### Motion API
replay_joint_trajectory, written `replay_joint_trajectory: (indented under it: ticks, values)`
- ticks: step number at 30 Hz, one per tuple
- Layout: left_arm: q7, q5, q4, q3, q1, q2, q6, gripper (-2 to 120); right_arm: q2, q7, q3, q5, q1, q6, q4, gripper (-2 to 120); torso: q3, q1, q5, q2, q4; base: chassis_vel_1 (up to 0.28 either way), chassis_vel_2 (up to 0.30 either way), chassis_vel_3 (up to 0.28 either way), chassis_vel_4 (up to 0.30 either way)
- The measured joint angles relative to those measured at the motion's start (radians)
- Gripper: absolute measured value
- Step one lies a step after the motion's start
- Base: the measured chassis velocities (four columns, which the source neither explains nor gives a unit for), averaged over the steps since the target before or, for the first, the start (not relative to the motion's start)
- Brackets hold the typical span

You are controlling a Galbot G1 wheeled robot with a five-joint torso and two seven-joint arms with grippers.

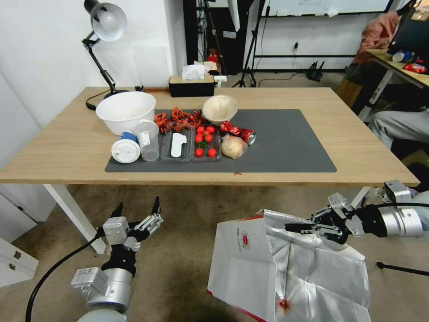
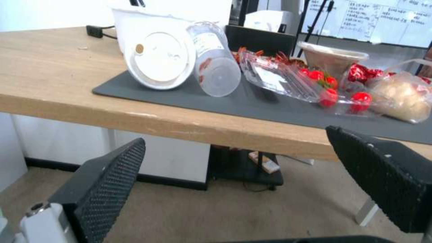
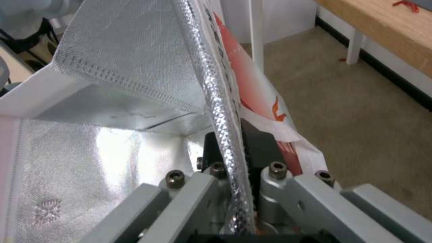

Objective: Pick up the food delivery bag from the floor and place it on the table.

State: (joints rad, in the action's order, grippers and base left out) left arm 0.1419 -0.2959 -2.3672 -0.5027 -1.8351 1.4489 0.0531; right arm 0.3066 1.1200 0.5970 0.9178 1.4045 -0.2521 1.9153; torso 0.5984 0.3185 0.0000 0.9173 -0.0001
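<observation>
**Bag rim pinched, tabletop edge ahead**

My right tool (image 1: 298,228) is clamped on the top rim of the food delivery bag (image 1: 250,264), foil wall nipped between the pads. The bag sits low over the floor (image 1: 178,250), at five o'clock from the tabletop (image 1: 62,147); whether its base touches I can't tell. It looks light but floppy: thin walls, mouth sagging open, so I judge the rim or strap the only sound hold. My left tool (image 1: 137,210) waits at seven o'clock, fingers spread, holding nothing. The near edge is ahead. The dark mat (image 1: 290,143) at three o'clock offers room; food clutter crowds nine.
</observation>
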Motion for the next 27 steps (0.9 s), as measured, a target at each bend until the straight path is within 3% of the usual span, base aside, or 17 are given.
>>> replay_joint_trajectory:
  ticks: [27]
  values:
    - [0.003,-0.007,-0.002,0.000,0.000,0.000,-0.001,100,-0.003,0.002,0.008,-0.002,0.013,0.001,0.007,0,0.070,0.054,-0.0001,0.125,0.0000,0.000,0.000,0.000,0.000]
